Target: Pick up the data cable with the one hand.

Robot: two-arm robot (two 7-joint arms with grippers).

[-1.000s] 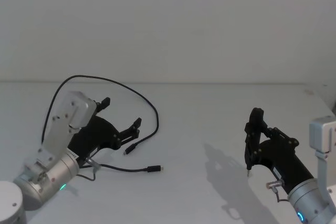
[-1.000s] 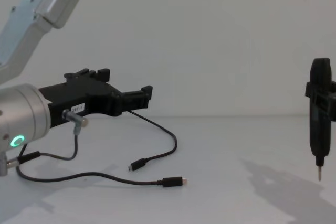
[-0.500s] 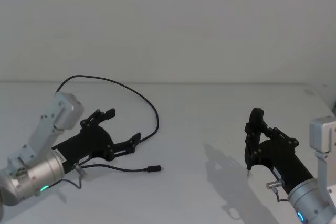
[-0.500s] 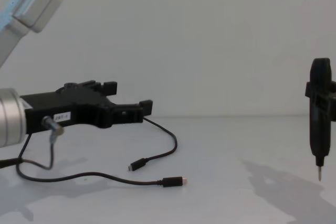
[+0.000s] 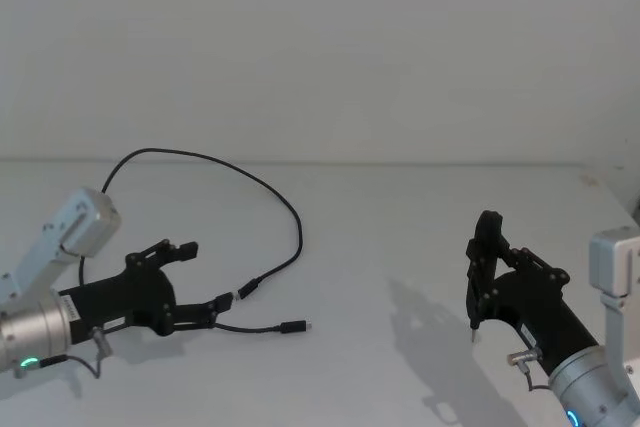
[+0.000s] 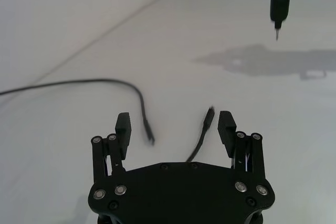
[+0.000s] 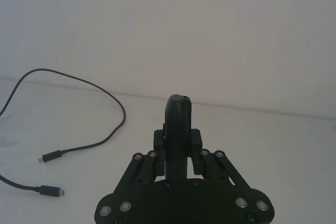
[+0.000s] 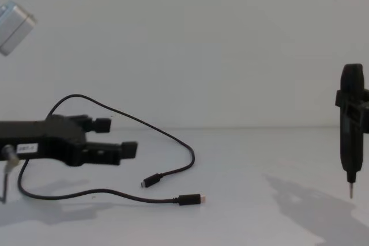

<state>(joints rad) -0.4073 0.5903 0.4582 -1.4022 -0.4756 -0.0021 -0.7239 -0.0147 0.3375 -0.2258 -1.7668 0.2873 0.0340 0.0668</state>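
The data cable [image 5: 297,215] is a long thin black line looping over the white table, with one plug [image 5: 248,289] near the middle and the other plug [image 5: 293,326] just in front. My left gripper [image 5: 205,274] is low over the table, left of both plugs, and open with nothing held. In the left wrist view, the gripper [image 6: 174,121] has both cable ends [image 6: 208,117] lying just past its spread fingers. From the chest, the left gripper [image 8: 118,136] sits in front of the cable's left part. My right gripper [image 5: 488,272] stays at the right.
The right gripper is shut on a slim black pen-shaped tool [image 8: 350,136] that points tip down above the table; its fingers [image 7: 196,139] clamp the tool [image 7: 178,114]. A pale wall stands behind the table [image 5: 400,227].
My left gripper has dropped and drawn back to the left, from above the cable loop to low beside the plugs. The cable and the right arm have not moved.
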